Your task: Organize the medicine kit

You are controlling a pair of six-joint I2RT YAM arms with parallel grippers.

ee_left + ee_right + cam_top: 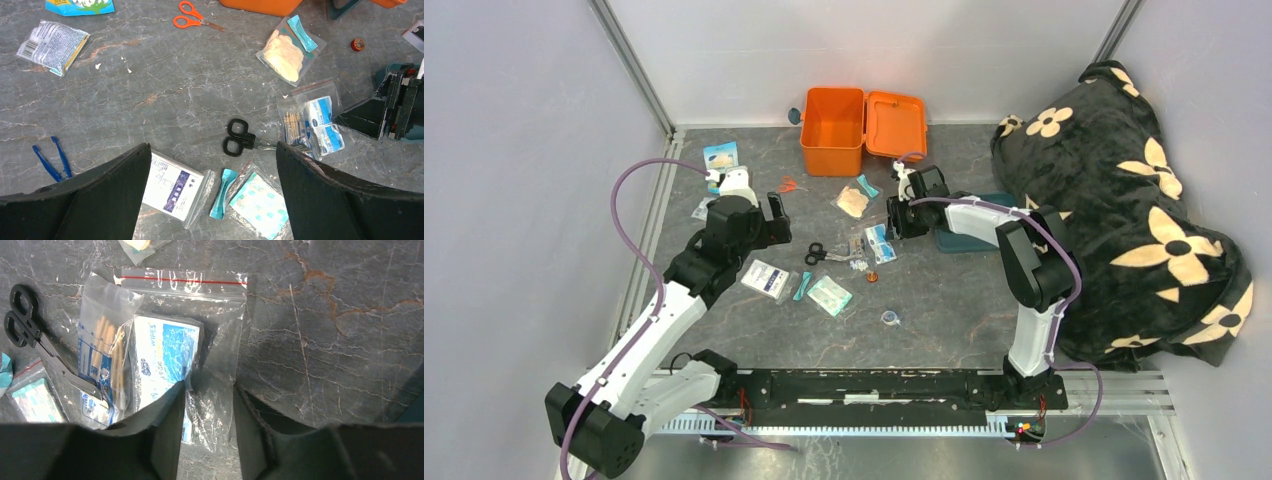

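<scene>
From above, the medicine kit (832,130) stands open at the far edge of the surface (944,300), its lid (896,125) laid flat to the right. Only this view shows the kit whole. The left arm (664,310) stretches forward, its jaws nearer than the kit and to its left. The right arm (979,215) folds back, wrist low, with its jaws just in front of the lid.

The left wrist camera shows the left jaws wide and empty, with black scissors (239,137) lying between them. The kit's orange edge (260,6) is well beyond, past the orange scissors (192,15). Blue tweezers (52,162) show only here.

The right wrist camera shows the right jaws narrow, with a clear bag of wipes (185,335) reaching into the gap
</scene>
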